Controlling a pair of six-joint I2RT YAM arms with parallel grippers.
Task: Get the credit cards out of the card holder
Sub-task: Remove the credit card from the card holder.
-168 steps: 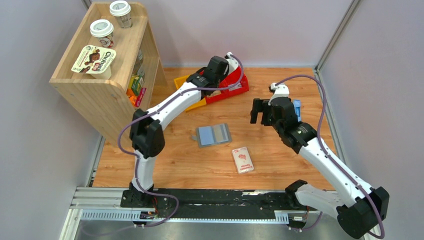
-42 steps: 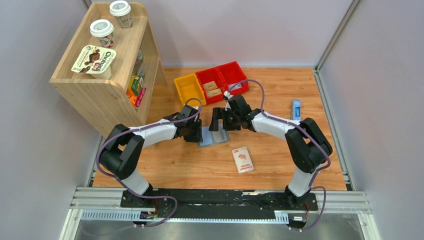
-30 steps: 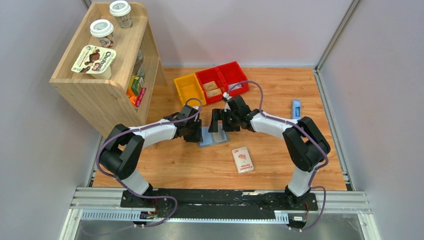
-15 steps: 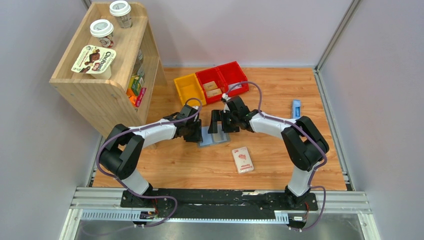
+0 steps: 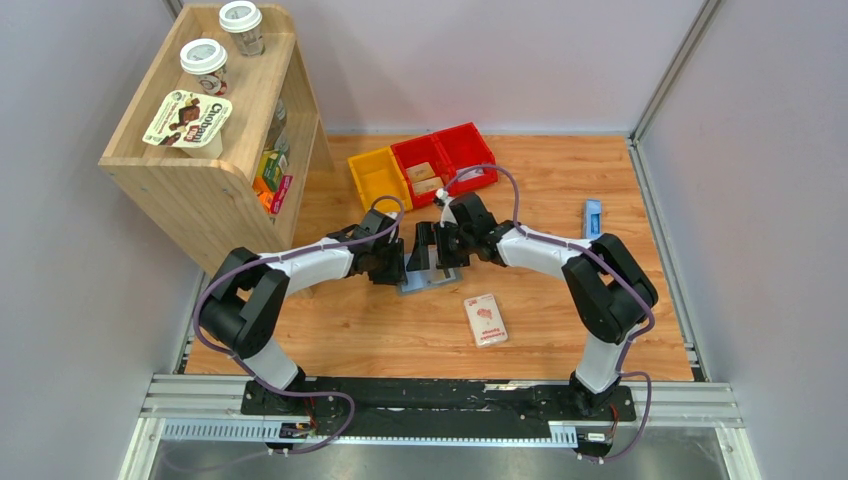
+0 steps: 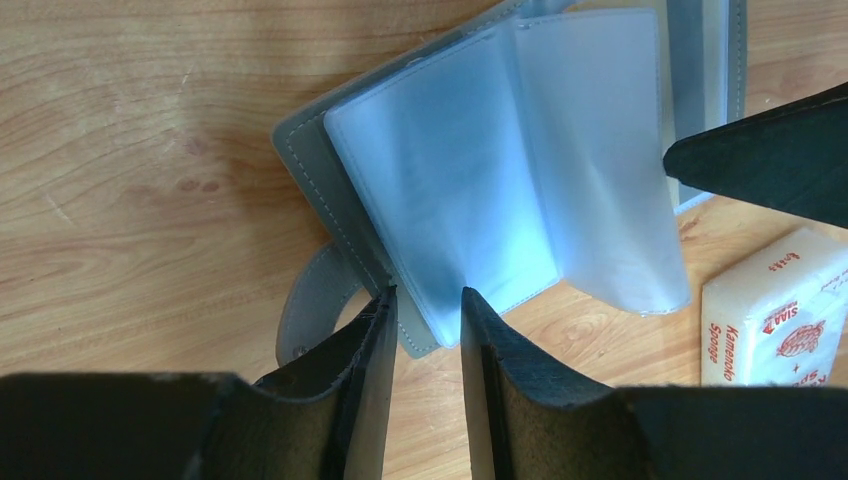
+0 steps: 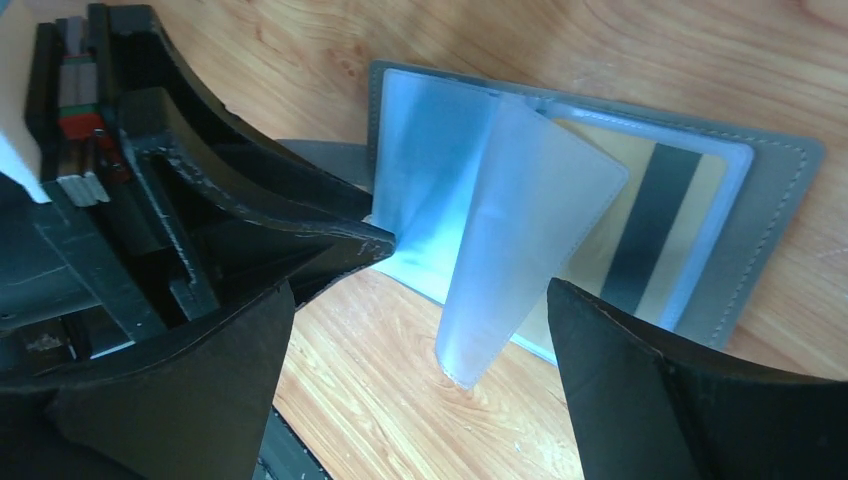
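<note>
**A:** Where is the card holder (image 5: 430,282)?

**B:** It lies open mid-table, at 10 o'clock from the white packet (image 5: 485,320) and at 6 o'clock from the red bins (image 5: 470,145). Our left gripper (image 6: 428,300) sits at its 9 o'clock edge with a narrow gap between the fingers. We cannot tell whether it pinches the cover or only presses it down.

**A:** And our right gripper (image 7: 420,290)?

**B:** It hangs spread wide over the clear sleeves, holding nothing. One sleeve (image 7: 520,230) stands upright. At its 3 o'clock, a tan credit card (image 7: 690,195) with a dark stripe sits in its pocket.

**A:** How do we draw it well?

**B:** We think the left should pin the card holder firmly. The right should slip past the loose sleeve and close only on the card's edge. Then we pull flat along the pocket, so the card holder doesn't lift.
</note>
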